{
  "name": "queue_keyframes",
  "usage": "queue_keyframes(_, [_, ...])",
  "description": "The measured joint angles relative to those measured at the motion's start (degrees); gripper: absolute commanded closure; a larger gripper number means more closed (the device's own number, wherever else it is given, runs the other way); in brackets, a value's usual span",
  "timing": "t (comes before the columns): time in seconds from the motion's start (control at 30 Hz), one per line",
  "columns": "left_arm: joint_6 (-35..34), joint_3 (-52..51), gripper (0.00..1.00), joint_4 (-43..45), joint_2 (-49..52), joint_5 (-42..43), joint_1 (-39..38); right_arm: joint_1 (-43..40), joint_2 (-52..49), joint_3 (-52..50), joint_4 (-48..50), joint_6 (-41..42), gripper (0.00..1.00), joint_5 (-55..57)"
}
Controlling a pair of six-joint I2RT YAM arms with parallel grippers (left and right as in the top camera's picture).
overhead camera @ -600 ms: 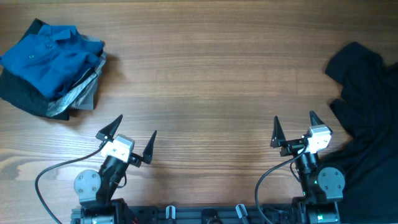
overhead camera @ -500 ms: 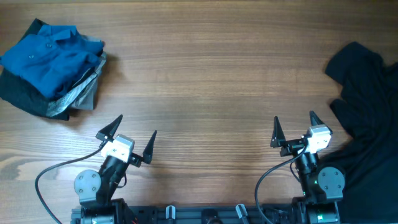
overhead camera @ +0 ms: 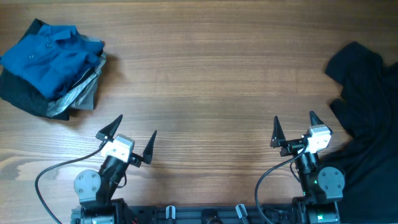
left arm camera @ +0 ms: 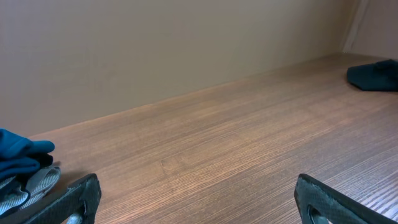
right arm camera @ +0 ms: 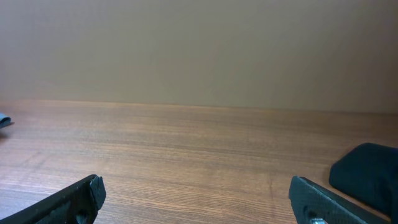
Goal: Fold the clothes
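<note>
The black T-shirt lies crumpled at the table's right edge, running from mid-right down to the front right corner. It shows as a dark lump at the right in the left wrist view and in the right wrist view. My left gripper is open and empty near the front left, far from the shirt. My right gripper is open and empty near the front right, just left of the shirt and not touching it. Both sets of jaws stand wide apart in the wrist views.
A pile of garments sits at the back left: a blue collared shirt on top of grey and charcoal folded clothes. The wooden table stretches between the pile and the T-shirt. A beige wall stands behind the table.
</note>
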State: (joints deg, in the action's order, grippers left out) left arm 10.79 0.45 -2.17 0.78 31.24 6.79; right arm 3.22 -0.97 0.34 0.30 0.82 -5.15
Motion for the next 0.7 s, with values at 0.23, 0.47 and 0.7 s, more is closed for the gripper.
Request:
queue_keyframes(0.23, [0.0,0.0,0.00,0.0,0.0,0.0,0.0,0.0,0.0,0.0,0.0,0.0,0.00,0.0])
queue_keyframes(0.47, [-0.1,0.0,0.00,1.7,0.0,0.8,0.0,0.0,-0.1,0.0,0.0,0.0,0.00,0.0])
queue_keyframes(0.7, [-1.0,-0.1,0.00,9.2,0.0,6.2,0.0,0.0,-0.2,0.6,1.4,15.8,0.00,-1.5])
